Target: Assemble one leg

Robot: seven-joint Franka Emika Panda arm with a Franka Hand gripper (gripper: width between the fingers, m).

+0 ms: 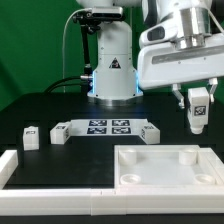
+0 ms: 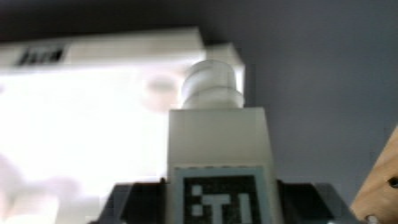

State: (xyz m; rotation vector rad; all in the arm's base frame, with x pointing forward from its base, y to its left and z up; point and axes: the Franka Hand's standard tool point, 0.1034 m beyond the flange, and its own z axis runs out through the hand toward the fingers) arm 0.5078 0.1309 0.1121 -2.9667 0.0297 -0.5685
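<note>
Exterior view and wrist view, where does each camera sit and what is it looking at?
Exterior view: off the arm, facing the table and robot base; shows the arm and the gripper clamping the leg.
Wrist view: on the wrist, looking along the held leg at a blurry white top; dark finger edges show.
Shared: the leg and the white top.

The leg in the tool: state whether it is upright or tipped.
Upright: the leg hangs vertically from the tool, tagged end uppermost.
</note>
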